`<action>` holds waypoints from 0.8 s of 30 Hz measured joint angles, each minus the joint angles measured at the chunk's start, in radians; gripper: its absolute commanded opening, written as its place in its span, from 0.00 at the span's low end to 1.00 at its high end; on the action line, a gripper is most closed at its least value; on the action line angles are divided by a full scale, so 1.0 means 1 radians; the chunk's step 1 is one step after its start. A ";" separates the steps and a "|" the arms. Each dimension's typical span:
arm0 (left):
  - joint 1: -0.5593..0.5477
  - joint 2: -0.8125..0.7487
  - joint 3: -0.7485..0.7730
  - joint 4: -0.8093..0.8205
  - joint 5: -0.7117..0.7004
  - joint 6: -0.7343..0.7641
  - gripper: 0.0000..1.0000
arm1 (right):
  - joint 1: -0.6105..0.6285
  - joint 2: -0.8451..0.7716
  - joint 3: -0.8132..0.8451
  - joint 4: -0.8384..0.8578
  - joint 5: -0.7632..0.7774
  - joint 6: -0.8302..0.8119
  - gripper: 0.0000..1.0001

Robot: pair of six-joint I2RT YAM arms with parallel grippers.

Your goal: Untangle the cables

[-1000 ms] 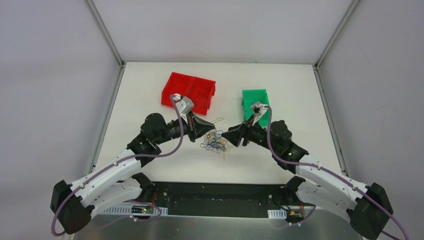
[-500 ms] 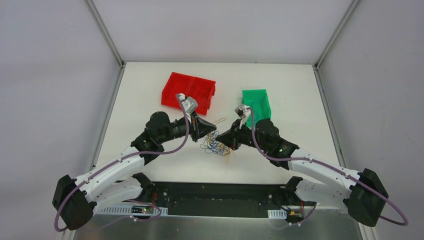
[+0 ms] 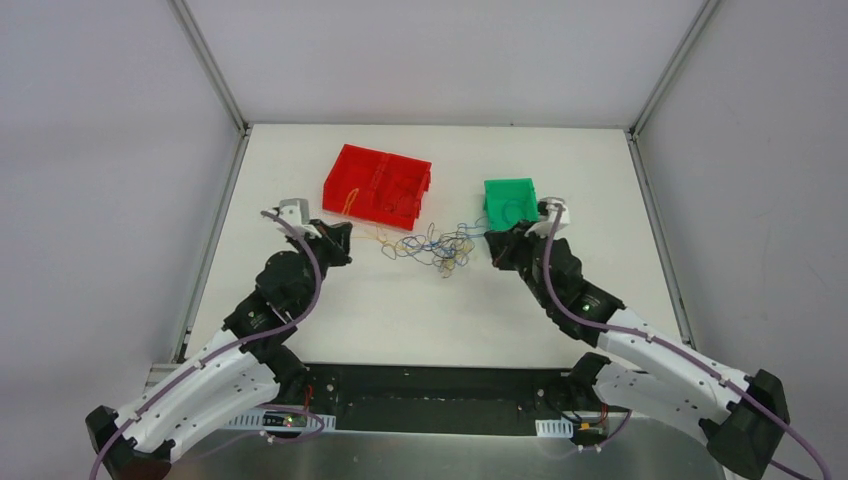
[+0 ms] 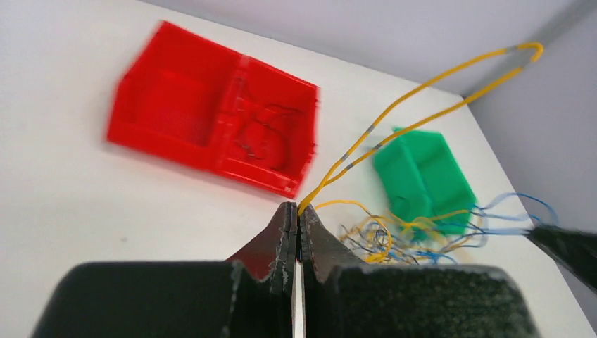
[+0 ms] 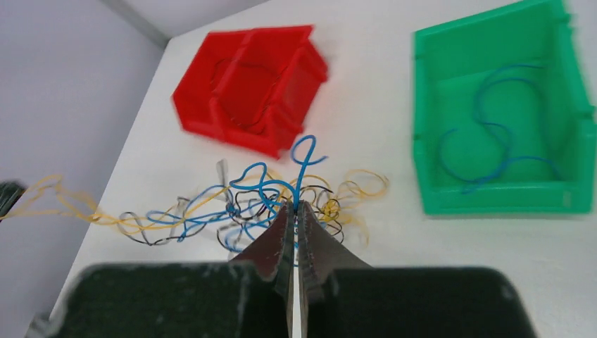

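Pinches a yellow cable [image 4: 422, 88] in the left gripper [image 4: 296, 209], jaws pressed flat together. Pinches a blue cable [image 5: 304, 151] in the right gripper [image 5: 295, 208], which was half spread a second ago and is now squeezed tight. Both are drawn well apart from their earlier near-meeting at mid-table, the left now beside the red bin [image 3: 385, 165], the right beside the green bin [image 3: 510, 186]. Between them, stretches the cables [image 3: 435, 248] from a tight clump into a long, loose strand over the white table [image 3: 600, 220]. Hair-thin, glossy, kinked loops of yellow, blue and dark. Rigid, boxy plastic bins, the red one divided. In the green one, another curly blue wire [image 5: 493, 141].
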 measured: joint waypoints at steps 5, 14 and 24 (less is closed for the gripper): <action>0.000 -0.116 -0.053 -0.059 -0.278 -0.050 0.00 | -0.077 -0.114 -0.017 -0.126 0.202 0.113 0.00; 0.000 -0.164 -0.077 -0.088 -0.436 -0.085 0.00 | -0.094 -0.329 -0.045 -0.206 0.233 0.127 0.00; 0.000 -0.130 -0.092 0.045 -0.087 0.015 0.00 | -0.027 -0.097 -0.026 -0.058 -0.382 -0.024 0.10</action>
